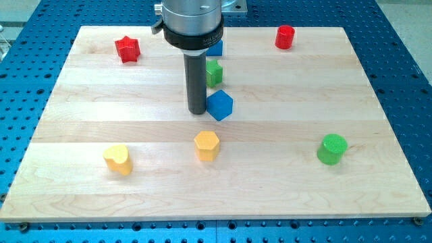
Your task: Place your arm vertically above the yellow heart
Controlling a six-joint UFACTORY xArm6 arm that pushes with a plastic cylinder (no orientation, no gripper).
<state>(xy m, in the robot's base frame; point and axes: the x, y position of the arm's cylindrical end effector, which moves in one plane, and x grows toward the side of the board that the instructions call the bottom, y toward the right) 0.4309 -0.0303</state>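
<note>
The yellow heart point(118, 158) lies on the wooden board at the view's lower left. My tip point(197, 111) rests on the board near the middle, well up and to the right of the heart. The tip stands just left of a blue hexagonal block point(220, 105), close to it or touching it. A yellow hexagonal block point(207, 145) lies just below my tip.
A green block point(214, 72) and a blue block point(214, 47) sit behind the rod, partly hidden. A red star point(127, 49) is at the top left, a red cylinder point(285, 37) at the top right, a green cylinder point(332, 148) at the lower right.
</note>
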